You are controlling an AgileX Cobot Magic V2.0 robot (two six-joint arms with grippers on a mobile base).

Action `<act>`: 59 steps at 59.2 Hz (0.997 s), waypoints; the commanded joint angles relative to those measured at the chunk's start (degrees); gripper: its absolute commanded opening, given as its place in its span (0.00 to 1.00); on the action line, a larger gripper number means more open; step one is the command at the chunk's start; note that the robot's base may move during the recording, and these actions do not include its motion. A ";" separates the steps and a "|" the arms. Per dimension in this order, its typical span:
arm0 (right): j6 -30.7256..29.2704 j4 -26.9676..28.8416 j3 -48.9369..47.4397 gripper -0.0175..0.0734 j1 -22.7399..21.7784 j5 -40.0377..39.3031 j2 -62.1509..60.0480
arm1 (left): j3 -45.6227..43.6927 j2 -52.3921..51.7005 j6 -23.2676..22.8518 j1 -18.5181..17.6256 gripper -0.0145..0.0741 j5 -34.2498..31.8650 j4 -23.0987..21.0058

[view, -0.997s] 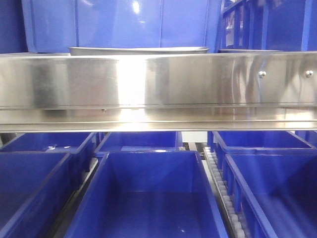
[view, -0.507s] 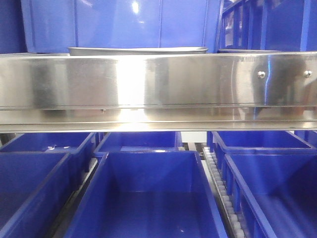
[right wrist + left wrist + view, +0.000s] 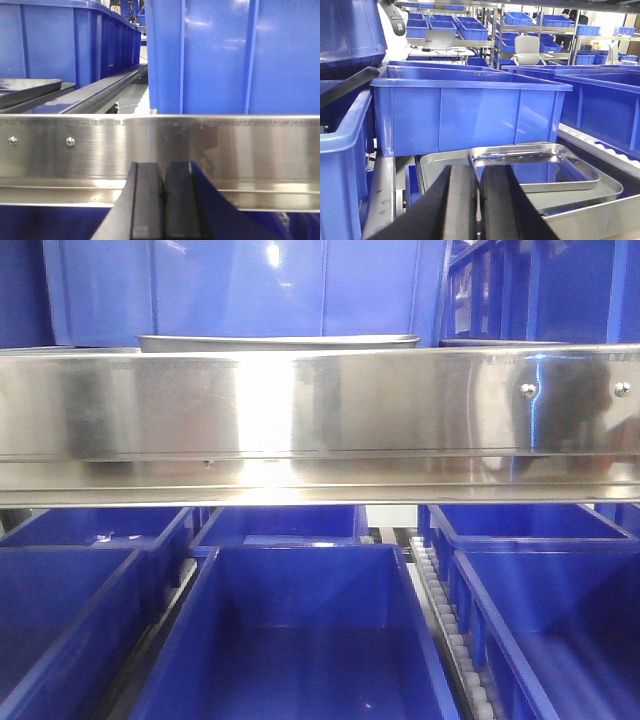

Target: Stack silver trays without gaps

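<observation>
We find a smaller tray [image 3: 534, 167] lying tilted in a larger tray [image 3: 600, 192], with a bin [image 3: 470, 112] directly behind them. In the front view, a riveted band [image 3: 320, 405] crosses before the tray rim [image 3: 280, 341]; further bins [image 3: 300, 640] sit below the band.

The upper shelf [image 3: 382, 200] was fronted by a long brushed-steel band [image 3: 320, 405] with rivets. On it lay a large silver tray [image 3: 580, 192], a smaller silver tray [image 3: 535, 155] resting tilted inside it, with blue plastic bins [image 3: 470, 112] just behind and beside them.
</observation>
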 commanded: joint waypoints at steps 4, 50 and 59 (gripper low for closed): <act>2.48 -1.06 0.02 0.10 0.06 -2.05 -0.41 | 0.04 -0.25 -0.42 -0.06 0.18 -1.16 -0.09; 3.21 -1.06 0.02 0.10 0.06 -2.53 -0.41 | 0.04 -0.25 -0.42 -0.06 0.18 -1.16 -0.09; 3.21 -1.06 0.02 0.10 0.06 -2.53 -0.41 | 0.04 -0.25 -0.42 -0.06 0.18 -1.16 -0.09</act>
